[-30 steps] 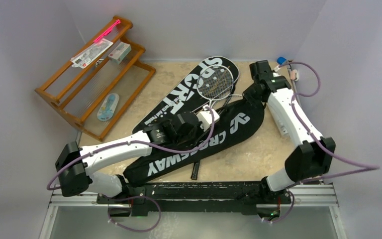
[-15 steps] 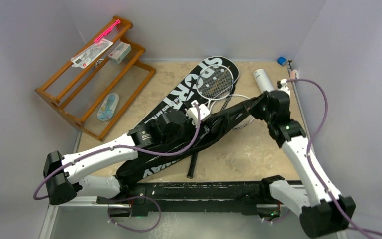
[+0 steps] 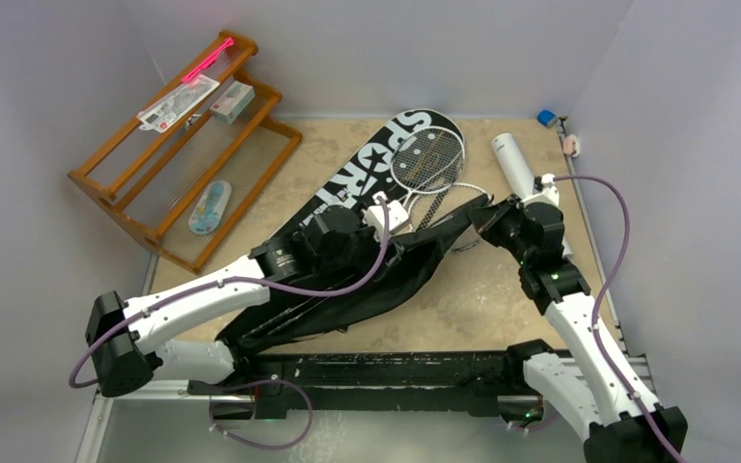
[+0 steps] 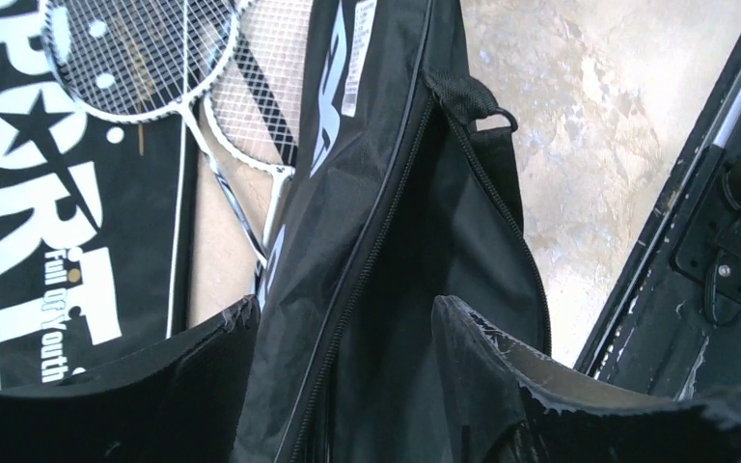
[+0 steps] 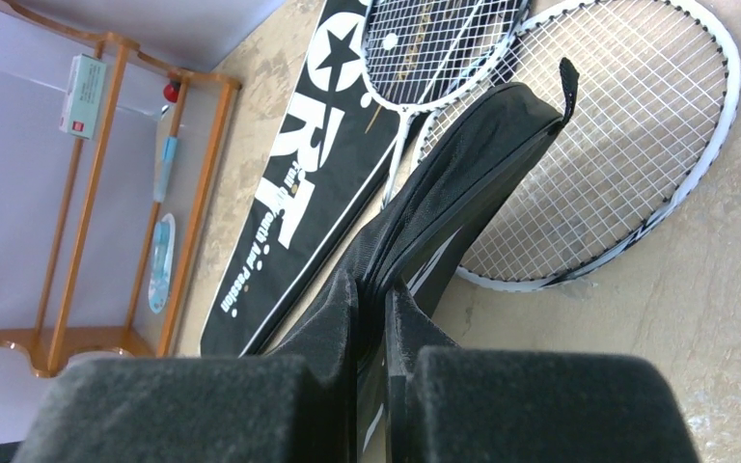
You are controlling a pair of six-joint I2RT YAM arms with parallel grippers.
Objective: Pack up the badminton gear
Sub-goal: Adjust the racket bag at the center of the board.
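Right gripper is pinched tight on the edge of the black zip cover, holding its rounded end up over the head of one racket. Left gripper has its fingers spread wide astride the cover's middle, beside the unzipped seam. A second racket rests on the SPORT cover. The white tube lies on the table near the right arm.

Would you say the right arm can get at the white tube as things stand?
Probably within reach, but not free: the white tube lies uncovered just beyond the right pincer, which is shut on the black cover and would have to release it first.
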